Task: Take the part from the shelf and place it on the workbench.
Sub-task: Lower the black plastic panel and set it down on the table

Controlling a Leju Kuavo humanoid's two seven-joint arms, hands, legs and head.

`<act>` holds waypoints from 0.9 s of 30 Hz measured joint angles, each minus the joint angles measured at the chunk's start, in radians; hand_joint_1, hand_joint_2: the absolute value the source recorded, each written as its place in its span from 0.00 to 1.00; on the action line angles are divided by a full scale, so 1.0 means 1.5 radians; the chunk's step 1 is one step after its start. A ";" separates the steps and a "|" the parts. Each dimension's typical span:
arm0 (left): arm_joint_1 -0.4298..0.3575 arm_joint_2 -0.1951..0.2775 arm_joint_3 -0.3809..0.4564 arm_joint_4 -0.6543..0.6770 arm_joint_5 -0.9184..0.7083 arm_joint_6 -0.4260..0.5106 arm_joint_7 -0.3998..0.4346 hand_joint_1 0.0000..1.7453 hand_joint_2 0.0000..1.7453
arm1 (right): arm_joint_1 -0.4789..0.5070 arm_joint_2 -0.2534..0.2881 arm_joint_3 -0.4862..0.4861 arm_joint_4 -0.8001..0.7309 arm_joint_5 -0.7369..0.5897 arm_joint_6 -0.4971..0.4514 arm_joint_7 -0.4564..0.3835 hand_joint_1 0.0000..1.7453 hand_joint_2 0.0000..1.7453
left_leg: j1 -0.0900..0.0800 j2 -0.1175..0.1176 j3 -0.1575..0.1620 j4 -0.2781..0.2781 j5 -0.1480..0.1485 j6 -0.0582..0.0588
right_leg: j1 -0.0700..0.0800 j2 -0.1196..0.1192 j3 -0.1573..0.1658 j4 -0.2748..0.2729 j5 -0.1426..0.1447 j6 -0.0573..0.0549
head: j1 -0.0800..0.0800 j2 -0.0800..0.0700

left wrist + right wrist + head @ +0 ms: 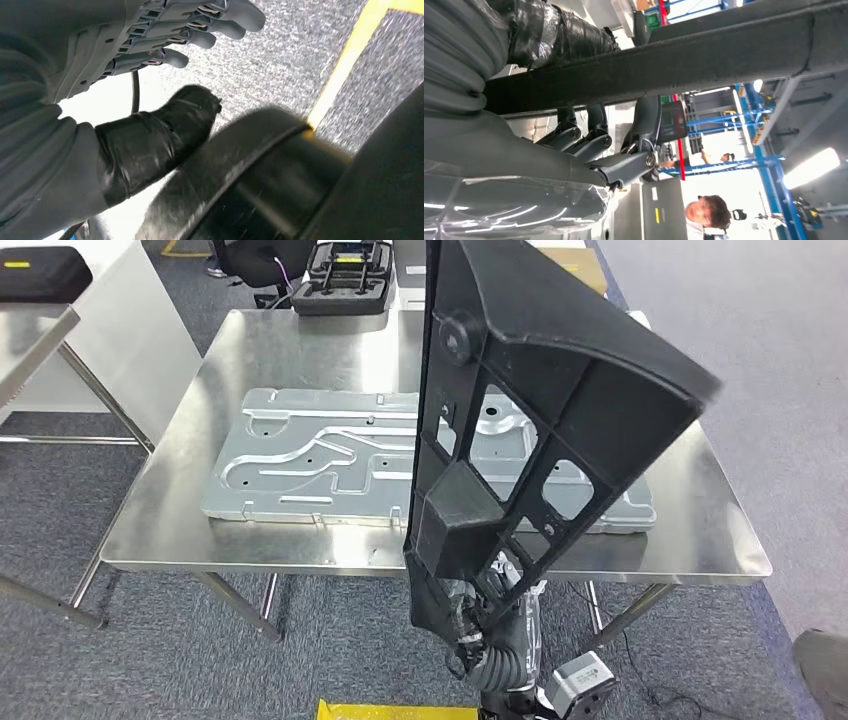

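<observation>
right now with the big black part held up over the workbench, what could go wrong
The black part is large and gripped only near its lower end by the right hand, so it could tip or twist in the grasp. It hangs over the silver panel lying on the workbench, so setting it down may strike or scrape that panel. It also blocks much of the head view, hiding the landing spot.
</observation>
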 joint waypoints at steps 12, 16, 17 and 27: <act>0.003 -0.001 0.003 0.000 -0.003 0.001 0.000 0.00 1.00 | -0.001 0.000 -0.002 0.012 -0.010 0.005 -0.002 1.00 1.00 | 0.003 -0.002 0.051 -0.023 -0.034 0.023 | -0.004 -0.006 -0.097 0.117 0.005 0.018 | 0.004 0.000; 0.002 -0.001 0.003 0.000 -0.005 0.001 0.002 0.00 1.00 | -0.002 0.000 -0.002 0.015 -0.014 0.006 -0.003 1.00 1.00 | 0.001 -0.003 0.057 -0.017 -0.050 0.010 | -0.001 -0.005 -0.057 0.014 0.046 0.009 | 0.002 0.000; 0.001 -0.001 0.003 0.000 -0.006 0.003 0.004 0.00 1.00 | -0.002 0.000 -0.003 0.015 -0.016 0.006 -0.003 1.00 1.00 | 0.001 -0.002 0.058 -0.017 -0.051 0.006 | 0.000 -0.003 -0.057 0.010 0.045 0.006 | 0.001 0.000; 0.001 0.000 0.003 0.000 -0.014 0.009 0.009 0.00 1.00 | -0.003 0.003 -0.012 0.015 -0.014 -0.014 -0.010 1.00 1.00 | 0.005 0.000 -0.038 0.123 -0.069 -0.010 | 0.000 -0.001 -0.029 0.003 0.027 -0.014 | -0.003 0.001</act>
